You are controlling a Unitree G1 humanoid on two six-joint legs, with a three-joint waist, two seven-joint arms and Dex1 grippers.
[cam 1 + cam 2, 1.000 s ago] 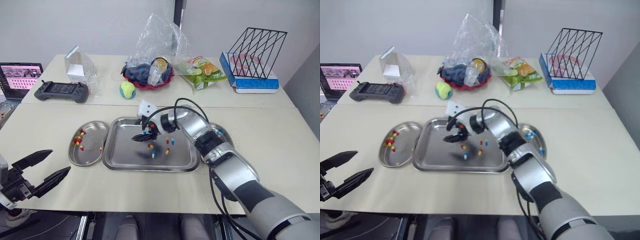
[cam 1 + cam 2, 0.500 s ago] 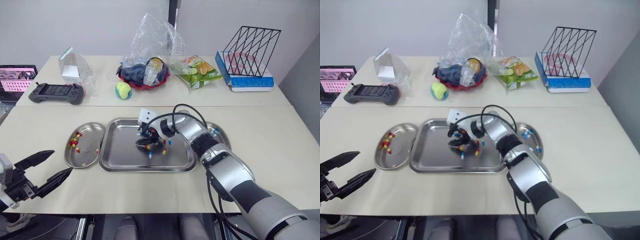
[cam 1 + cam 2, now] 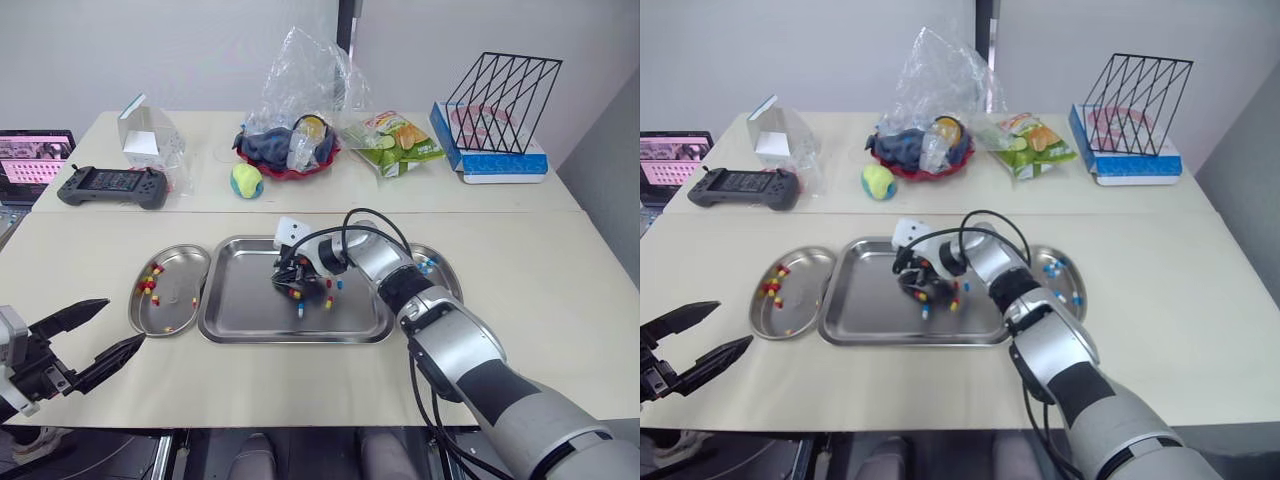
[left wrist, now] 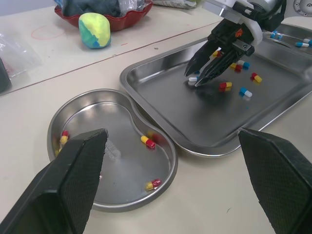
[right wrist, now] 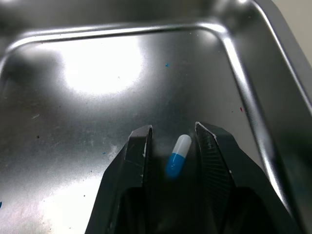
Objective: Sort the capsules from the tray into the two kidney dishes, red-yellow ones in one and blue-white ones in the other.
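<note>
Picking was in hand: the right gripper (image 5: 172, 130), jaws narrowly open, straddled a blue-white capsule (image 5: 178, 155) on the tray (image 5: 97, 63); next, a pinch and lift.

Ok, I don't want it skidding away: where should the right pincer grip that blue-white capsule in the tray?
Probably across its middle, at a slant: the capsule lies flat on the tray, its long axis between the fingers of the open right pincer.
</note>
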